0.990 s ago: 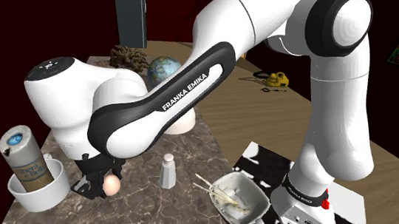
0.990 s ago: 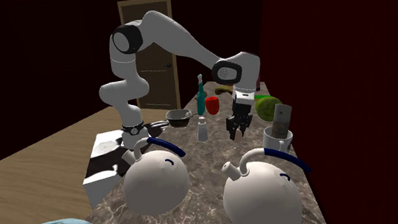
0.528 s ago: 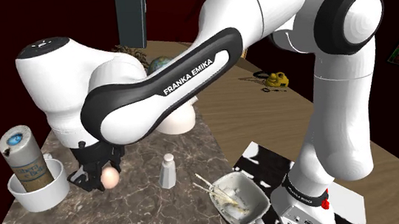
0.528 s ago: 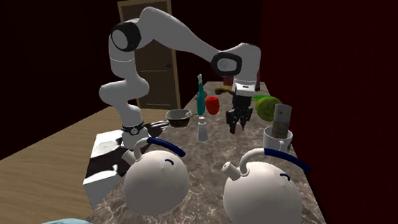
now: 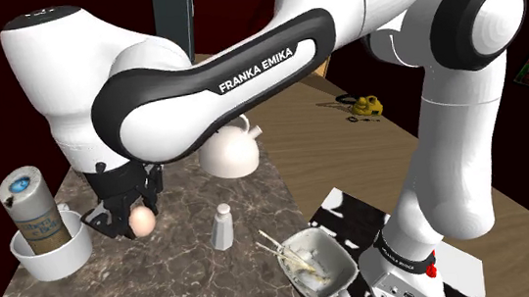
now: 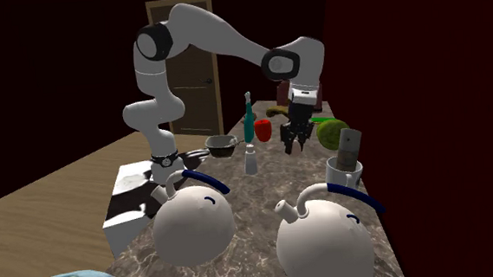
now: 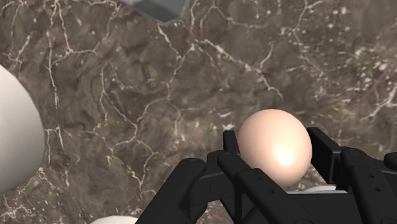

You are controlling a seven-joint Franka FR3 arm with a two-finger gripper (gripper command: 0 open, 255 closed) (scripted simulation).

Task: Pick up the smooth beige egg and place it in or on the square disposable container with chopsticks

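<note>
Marble counter (image 5: 171,279); end effector (image 5: 135,221) clasps egg (image 7: 275,145) (aloft)

Dim surroundings, yet the white arm (image 5: 63,62) shows bright. A soft highlight sits on the egg (image 7: 280,153). Tabletop (image 7: 146,95) evenly lit, sharp.

Two white kettles (image 6: 192,216), one egg (image 5: 142,220), one shaker (image 5: 222,227), one container (image 5: 322,270).

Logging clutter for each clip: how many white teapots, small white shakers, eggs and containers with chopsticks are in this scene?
White teapots: 2
Small white shaker: 1
Egg, clasped between the fingers: 1
Container with chopsticks: 1
Total: 5
</note>
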